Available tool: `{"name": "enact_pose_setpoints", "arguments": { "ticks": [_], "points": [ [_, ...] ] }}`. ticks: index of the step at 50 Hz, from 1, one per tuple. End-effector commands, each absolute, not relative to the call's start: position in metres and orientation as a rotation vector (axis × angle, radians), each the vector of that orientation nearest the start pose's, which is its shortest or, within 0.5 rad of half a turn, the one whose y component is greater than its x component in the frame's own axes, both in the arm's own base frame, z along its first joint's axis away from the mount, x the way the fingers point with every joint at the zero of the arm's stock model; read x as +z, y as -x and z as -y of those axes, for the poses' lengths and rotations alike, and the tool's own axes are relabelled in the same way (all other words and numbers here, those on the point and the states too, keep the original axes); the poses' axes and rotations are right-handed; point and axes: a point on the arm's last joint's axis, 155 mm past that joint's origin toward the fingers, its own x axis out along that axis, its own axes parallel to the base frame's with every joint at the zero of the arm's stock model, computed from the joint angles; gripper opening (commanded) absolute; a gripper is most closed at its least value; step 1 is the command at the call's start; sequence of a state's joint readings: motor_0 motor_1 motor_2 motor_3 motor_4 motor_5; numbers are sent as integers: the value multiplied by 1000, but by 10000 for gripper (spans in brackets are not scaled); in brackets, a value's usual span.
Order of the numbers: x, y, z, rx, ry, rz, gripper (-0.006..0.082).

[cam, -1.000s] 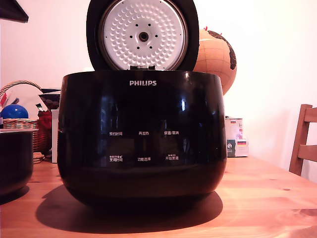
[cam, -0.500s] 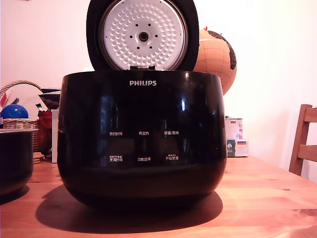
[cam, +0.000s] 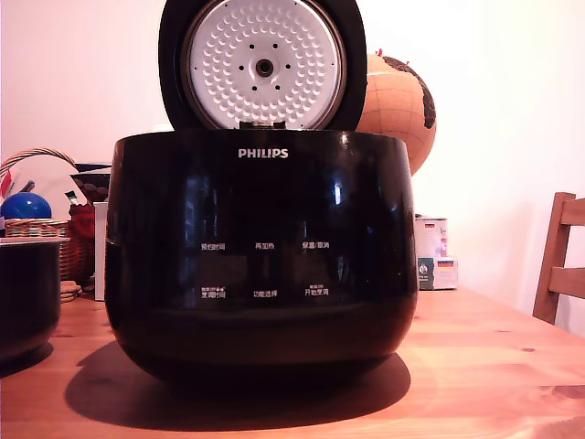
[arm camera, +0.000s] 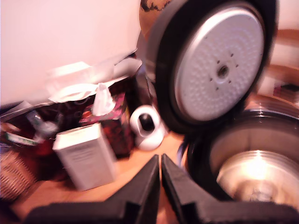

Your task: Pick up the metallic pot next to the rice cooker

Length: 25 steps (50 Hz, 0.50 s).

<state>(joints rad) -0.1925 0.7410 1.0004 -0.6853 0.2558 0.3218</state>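
The wooden table (cam: pixel 494 366) fills the near ground of the exterior view, and the rice cooker (cam: pixel 260 256) stands on it in the middle, by far the biggest thing there. It is glossy black, with white button labels on its front, and its round lid (cam: pixel 263 64) stands raised at the far side, showing a white dimpled inner plate. In the wrist view the cooker's bowl (arm camera: pixel 252 172) lies open with a shiny pale bottom, and the lid (arm camera: pixel 217 63) tilts up beside it.

A brown globe (cam: pixel 400 102) sits behind the cooker toward the exterior view's right, and part of a wooden chair (cam: pixel 559 261) shows at the right edge. At the exterior view's left edge, well apart from the cooker's wall, stands the metallic pot (cam: pixel 27 297), dark with a thin pale rim, cut off by the frame. Behind it sits a wicker basket (cam: pixel 41 229) holding a blue ball (cam: pixel 26 206).

The gripper (arm camera: pixel 160 163) appears only in the wrist view, blurred, its two dark fingers nearly pressed together with a thin gap and nothing between them. A white box (arm camera: pixel 86 154) and a small white camera (arm camera: pixel 147 126) lie beyond it.
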Motion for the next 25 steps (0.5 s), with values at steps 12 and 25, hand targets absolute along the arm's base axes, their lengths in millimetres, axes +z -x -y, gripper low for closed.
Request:
{"name": "enact_pose_setpoints", "arguments": {
  "ticks": [12,25],
  "points": [
    [213,-210,86,-685,-600,-684,-21],
    [171,-206,81,-772,-653,-893,21]
  ]
}}
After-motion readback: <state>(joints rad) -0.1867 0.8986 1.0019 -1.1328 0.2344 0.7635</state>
